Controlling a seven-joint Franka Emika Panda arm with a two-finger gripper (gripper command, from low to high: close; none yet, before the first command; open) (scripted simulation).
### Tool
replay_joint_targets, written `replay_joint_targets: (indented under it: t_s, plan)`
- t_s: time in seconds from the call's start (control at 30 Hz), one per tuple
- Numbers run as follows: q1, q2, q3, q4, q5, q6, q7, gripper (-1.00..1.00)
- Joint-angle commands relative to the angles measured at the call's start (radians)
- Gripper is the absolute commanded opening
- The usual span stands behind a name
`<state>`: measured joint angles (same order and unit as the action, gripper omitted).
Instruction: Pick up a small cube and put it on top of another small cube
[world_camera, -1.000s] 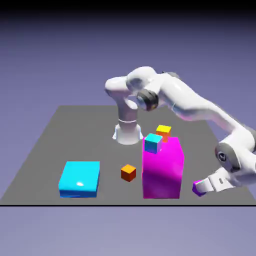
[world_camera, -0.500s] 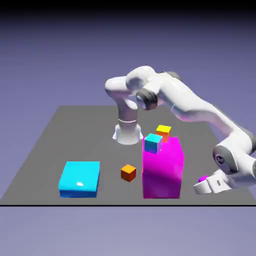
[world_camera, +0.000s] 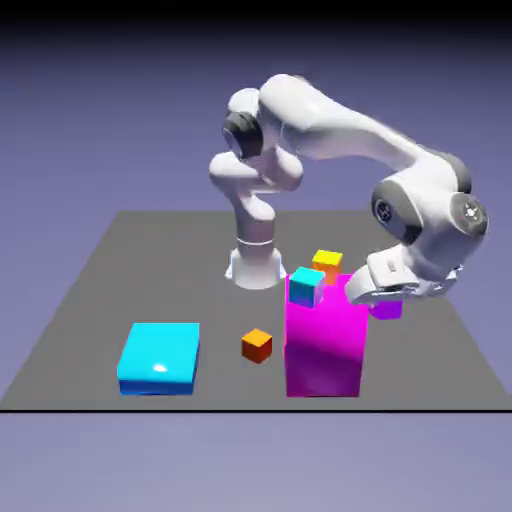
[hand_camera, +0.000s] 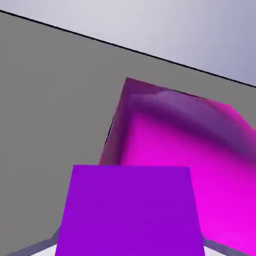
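The tall magenta block (world_camera: 325, 345) stands on the tabletop (world_camera: 90, 300), right of the middle. The hand (hand_camera: 130, 235) is closed firmly on the purple cube (hand_camera: 130, 210), which is in the air near the right side of this block. The cyan cube (world_camera: 306, 286) shows at the block's top, near its left edge.

I judge that the step in hand is to carry the purple cube over to the cyan cube. For this, it is better to raise it well above the block first, then go left slowly, make the cube level, and lower it gently without pushing the cyan one.

The purple cube looks small and plain, with flat faces of strong violet and straight, sharp edges.
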<state>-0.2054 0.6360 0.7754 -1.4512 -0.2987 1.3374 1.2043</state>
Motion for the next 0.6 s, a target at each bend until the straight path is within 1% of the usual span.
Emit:
replay_joint_targets:
  t_s: [0.0, 0.23, 0.3, 0.33, 0.57]
  plan:
    - [-0.036, -0.013, 0.013, -0.005, 0.017, -0.022, 0.008, -1.00]
    - [-0.290, -0.100, 0.105, -0.040, 0.149, -0.169, 0.065, -1.00]
    - [-0.339, -0.082, 0.102, -0.004, 0.215, -0.242, 0.063, -1.00]
    - [-0.339, -0.082, 0.102, -0.004, 0.215, -0.242, 0.063, -1.00]
    - [-0.409, -0.168, 0.112, -0.258, 0.243, -0.066, 0.020, -1.00]
